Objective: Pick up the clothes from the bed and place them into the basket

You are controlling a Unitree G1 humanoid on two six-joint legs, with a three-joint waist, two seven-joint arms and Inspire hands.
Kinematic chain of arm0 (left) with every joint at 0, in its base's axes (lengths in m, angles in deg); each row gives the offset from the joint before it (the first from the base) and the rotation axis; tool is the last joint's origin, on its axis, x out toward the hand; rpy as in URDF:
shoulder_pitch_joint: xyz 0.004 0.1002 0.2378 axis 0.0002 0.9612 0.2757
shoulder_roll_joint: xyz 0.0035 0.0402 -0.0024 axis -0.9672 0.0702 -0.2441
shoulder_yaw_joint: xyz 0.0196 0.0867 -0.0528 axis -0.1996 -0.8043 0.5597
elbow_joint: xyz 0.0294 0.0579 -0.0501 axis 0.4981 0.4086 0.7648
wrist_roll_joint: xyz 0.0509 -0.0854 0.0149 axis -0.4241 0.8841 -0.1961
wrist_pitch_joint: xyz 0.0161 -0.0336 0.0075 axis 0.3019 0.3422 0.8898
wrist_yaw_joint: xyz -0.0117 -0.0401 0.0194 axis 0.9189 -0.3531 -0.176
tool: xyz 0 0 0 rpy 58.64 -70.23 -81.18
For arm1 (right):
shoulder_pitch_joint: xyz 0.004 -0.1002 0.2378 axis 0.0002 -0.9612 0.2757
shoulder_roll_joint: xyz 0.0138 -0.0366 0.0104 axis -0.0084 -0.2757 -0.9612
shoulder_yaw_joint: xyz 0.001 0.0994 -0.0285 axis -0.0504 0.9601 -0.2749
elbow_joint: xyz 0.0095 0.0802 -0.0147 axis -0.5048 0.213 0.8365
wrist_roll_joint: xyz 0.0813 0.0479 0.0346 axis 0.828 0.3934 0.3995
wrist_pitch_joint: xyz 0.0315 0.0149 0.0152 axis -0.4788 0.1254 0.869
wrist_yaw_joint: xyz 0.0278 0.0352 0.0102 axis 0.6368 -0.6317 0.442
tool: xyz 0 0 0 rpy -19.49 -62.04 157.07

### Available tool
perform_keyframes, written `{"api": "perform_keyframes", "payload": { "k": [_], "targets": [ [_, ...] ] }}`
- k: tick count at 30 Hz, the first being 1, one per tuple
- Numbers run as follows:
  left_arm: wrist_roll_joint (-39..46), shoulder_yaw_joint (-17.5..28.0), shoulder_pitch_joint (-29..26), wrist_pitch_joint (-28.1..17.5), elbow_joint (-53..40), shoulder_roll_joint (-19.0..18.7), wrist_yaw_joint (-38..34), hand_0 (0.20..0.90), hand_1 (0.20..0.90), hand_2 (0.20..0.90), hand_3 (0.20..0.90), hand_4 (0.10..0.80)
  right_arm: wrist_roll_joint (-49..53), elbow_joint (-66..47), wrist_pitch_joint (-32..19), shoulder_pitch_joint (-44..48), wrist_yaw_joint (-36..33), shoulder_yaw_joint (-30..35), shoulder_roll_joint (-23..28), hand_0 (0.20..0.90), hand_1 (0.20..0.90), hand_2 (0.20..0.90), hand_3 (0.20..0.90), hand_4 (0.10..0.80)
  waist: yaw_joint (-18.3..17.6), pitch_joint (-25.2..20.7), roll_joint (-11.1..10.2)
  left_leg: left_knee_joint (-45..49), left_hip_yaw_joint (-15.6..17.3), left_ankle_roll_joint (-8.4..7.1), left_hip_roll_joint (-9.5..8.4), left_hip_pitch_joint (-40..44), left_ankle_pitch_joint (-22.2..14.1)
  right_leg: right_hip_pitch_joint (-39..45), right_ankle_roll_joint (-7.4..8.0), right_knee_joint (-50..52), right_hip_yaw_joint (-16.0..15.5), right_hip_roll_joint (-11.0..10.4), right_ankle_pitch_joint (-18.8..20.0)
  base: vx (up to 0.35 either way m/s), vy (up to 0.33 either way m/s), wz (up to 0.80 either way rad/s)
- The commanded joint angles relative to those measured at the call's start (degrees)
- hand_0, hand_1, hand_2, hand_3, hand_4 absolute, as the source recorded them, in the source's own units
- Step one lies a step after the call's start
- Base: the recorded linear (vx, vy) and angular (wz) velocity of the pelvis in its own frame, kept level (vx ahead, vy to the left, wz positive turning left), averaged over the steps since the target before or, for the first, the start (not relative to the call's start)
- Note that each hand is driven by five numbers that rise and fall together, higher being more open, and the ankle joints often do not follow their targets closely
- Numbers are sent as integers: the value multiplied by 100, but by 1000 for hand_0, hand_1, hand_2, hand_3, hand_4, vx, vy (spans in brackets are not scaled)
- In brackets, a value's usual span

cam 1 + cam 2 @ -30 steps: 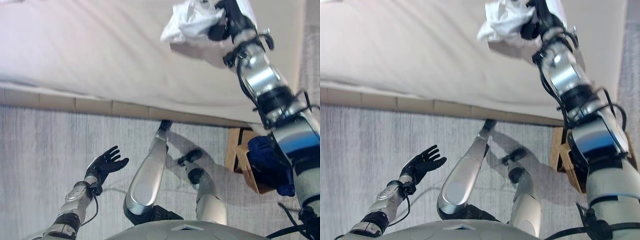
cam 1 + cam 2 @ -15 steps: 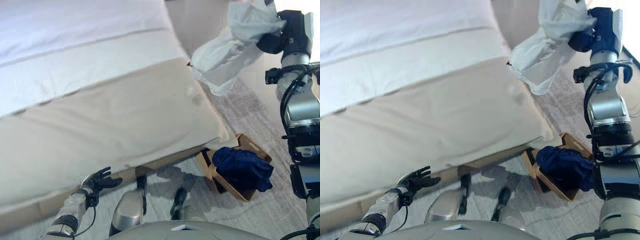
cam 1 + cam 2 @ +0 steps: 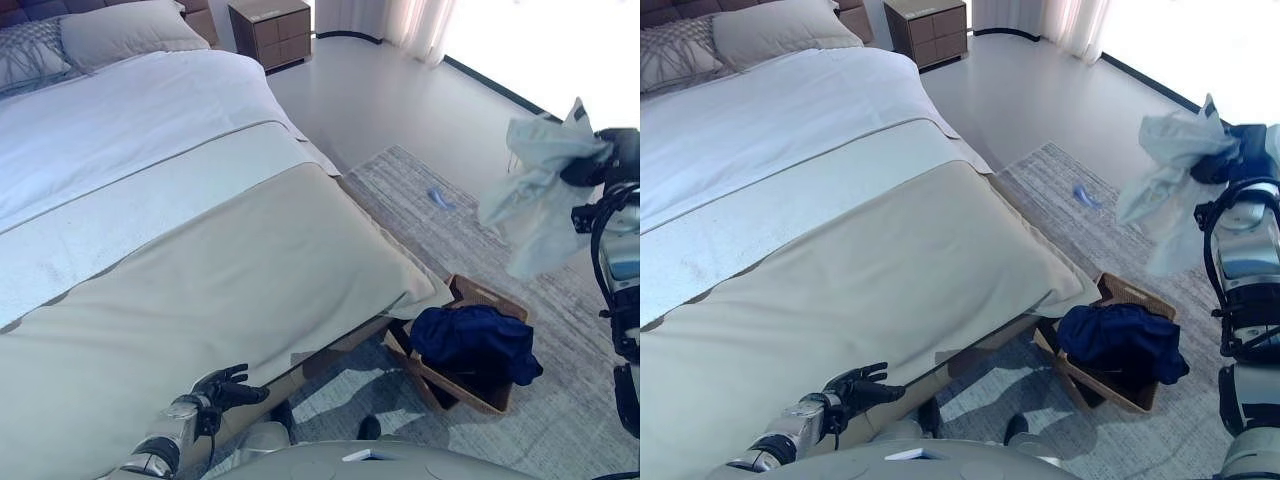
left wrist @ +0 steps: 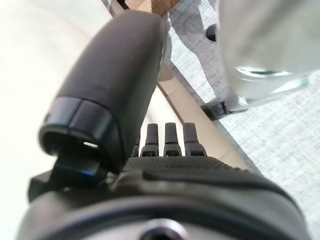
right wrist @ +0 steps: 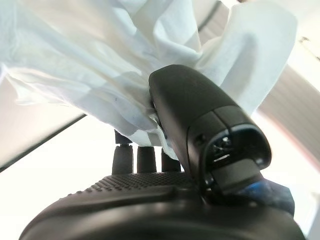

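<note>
A pale white garment (image 3: 535,195) hangs in the air at the right, above and a little beyond the basket. My right hand (image 3: 598,170) is shut on its upper folds; in the right wrist view the thumb (image 5: 200,120) presses into the white cloth (image 5: 90,75). On the grey rug stands the brown wicker basket (image 3: 500,300), with a dark blue garment (image 3: 475,340) heaped in it. My left hand (image 3: 225,388) hangs low beside the bed's front edge, fingers spread and holding nothing.
The big bed (image 3: 200,260) with a beige cover and white sheet fills the left and centre, with pillows (image 3: 120,30) at its head. A wooden nightstand (image 3: 272,28) stands behind it. A small blue object (image 3: 438,198) lies on the rug (image 3: 420,190).
The camera has swung, so more of the room now shows. My right hand has carried the white garment away from the bed corner, out to the right over the rug near the basket.
</note>
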Motion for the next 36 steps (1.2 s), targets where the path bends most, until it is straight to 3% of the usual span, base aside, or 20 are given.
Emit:
{"api": "perform_keyframes", "payload": {
  "k": [1,5,6,7,8,17,23,29,36],
  "targets": [
    [-174,-378,12,-91,270,-322,71,900,900,900,900,800,-546,-144,-153,188,-392,-5,307,300,300,300,200,100,169,-449,17,189,-302,-155,-114,-4,-656,-194,-237,575,-190,82,-628,2,-89,21],
    [-31,-439,-9,-188,174,-339,122,900,900,900,900,800,-568,326,-71,185,-547,-31,346,300,300,300,200,100,179,-275,171,267,-388,-213,-132,-156,-592,-284,-272,605,-240,47,-623,-36,-46,18],
    [5,-463,-21,-217,147,-339,135,900,900,900,900,800,-548,443,-12,208,-593,-52,375,427,427,427,348,248,180,-228,211,297,-410,-227,-138,-214,-577,-325,-280,618,-243,33,-620,-82,-27,14],
    [62,-500,-37,-278,114,-335,144,900,900,900,900,800,-512,691,67,250,-603,-81,446,808,808,808,793,693,180,-157,278,346,-436,-257,-141,-320,-548,-405,-292,637,-249,14,-613,-87,-27,13],
    [90,-520,-49,-307,92,-326,145,900,900,900,900,800,-517,788,111,281,-615,-100,480,900,900,900,900,800,177,-116,320,373,-449,-265,-147,-379,-537,-458,-301,659,-249,2,-617,-120,-26,11],
    [980,-945,-784,-617,-456,-344,-54,900,900,900,900,800,-236,1996,912,1731,-1035,-1085,970,900,900,900,900,800,-38,907,986,560,-493,-306,-178,-1416,-274,-1717,-399,1107,6,-105,-640,-267,-9,2],
    [1424,-941,-833,-695,-1000,-520,-21,900,900,900,900,800,2,2465,894,2229,-1404,-1482,1098,900,900,900,900,800,-186,1320,1288,528,-344,-282,-147,-1811,-147,-2388,-416,1316,245,-69,-571,-141,12,-13],
    [1592,-805,-749,-520,-1201,-592,-63,900,900,900,900,800,222,2212,758,2114,-1918,-1267,1060,900,900,900,900,800,-256,1426,1287,496,-226,-298,-135,-1811,-144,-2447,-398,1332,329,-30,-562,-34,43,-10],
    [1545,-659,-625,-483,-932,-511,-29,900,900,900,900,800,775,1708,-50,1340,-2594,-491,790,900,900,900,900,800,-318,1206,1034,393,-78,-319,-104,-1487,-245,-2120,-323,1105,305,-10,-498,18,54,-8]
  ]
}}
